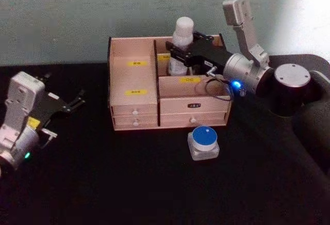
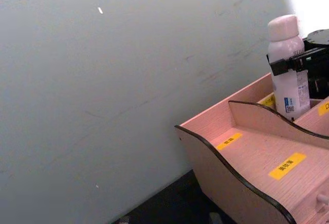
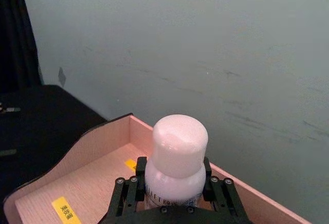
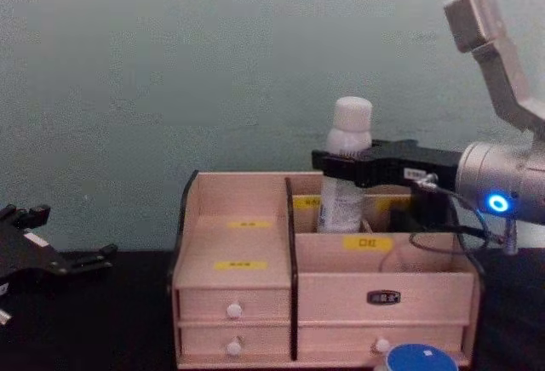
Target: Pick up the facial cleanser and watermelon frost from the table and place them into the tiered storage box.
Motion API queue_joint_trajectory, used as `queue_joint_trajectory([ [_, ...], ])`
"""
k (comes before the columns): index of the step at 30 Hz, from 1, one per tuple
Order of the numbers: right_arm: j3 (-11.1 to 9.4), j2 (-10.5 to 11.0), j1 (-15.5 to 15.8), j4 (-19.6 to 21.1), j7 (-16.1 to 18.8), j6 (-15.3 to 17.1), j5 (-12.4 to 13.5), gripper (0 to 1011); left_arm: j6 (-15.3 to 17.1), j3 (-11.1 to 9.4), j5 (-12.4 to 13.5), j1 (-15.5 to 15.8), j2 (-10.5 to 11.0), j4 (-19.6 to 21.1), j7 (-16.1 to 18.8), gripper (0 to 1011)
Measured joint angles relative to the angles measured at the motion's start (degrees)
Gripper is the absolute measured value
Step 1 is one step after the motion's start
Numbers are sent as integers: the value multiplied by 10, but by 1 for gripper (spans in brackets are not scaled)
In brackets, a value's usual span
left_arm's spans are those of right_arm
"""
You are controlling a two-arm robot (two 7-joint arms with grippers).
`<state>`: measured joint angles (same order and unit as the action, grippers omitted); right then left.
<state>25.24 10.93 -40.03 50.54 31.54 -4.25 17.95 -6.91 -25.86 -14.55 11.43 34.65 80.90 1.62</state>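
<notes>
A white bottle [image 1: 184, 31] with a white cap is being lowered upright into the back right compartment of the tiered storage box [image 1: 135, 80], and my right gripper [image 1: 178, 54] is shut on its body. The right wrist view has the fingers either side of the bottle [image 3: 180, 142] above the box wall [image 3: 77, 183]. From the chest, the bottle [image 4: 351, 120] sticks up out of the box [image 4: 238, 243] in the gripper [image 4: 341, 164]. A squat jar with a blue lid [image 1: 203, 141] sits on the table before the box. I cannot tell which is the facial cleanser and which the watermelon frost. My left gripper [image 1: 64, 101] rests open at far left.
The box stands on a black table [image 1: 129, 183] against a pale grey-green wall [image 1: 77, 18]. It has yellow labels and small drawers with white knobs [image 4: 234, 310] at the front. The left wrist view looks at the box's left side [image 2: 247, 147] and the held bottle [image 2: 284, 34].
</notes>
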Motion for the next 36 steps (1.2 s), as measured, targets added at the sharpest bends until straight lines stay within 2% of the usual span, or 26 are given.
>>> queue_joint_trajectory([
  [20, 6, -16, -15, -52, -2, -11, -26, 602, 0, 0, 0, 0, 0, 0, 0, 1001],
  [36, 4, -16, -14, -52, -4, -8, -30, 602, 0, 0, 0, 0, 0, 0, 0, 1001],
])
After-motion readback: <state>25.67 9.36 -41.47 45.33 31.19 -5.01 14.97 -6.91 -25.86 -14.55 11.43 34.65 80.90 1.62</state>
